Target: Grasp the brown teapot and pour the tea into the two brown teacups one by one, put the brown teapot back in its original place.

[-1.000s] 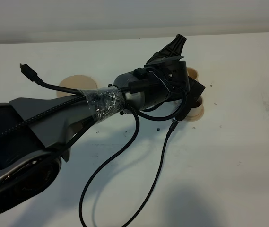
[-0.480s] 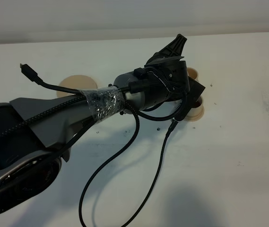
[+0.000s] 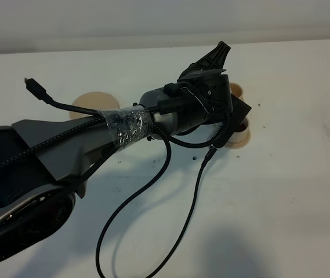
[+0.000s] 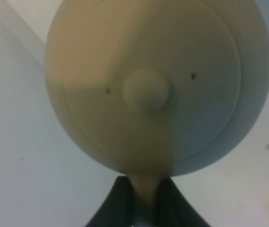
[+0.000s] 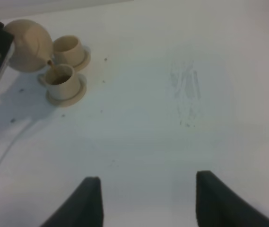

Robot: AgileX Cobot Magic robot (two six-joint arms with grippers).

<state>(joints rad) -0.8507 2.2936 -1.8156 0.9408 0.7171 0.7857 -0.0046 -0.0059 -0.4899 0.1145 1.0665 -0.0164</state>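
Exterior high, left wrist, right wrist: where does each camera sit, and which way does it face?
Exterior high: mounted above, looking down on the white table; the left arm fills much of the view.
Left wrist: behind the left claw, which is shut on the handle of the brown teapot it faces.
Right wrist: behind the open right claw, looking across the table at the teapot and the two brown teacups.
Shared: both wrist views show the teapot.

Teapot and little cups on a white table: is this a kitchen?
Probably not, more likely a robot lab: a plain white table, a robot arm with taped cables, and just a teapot and two cups.
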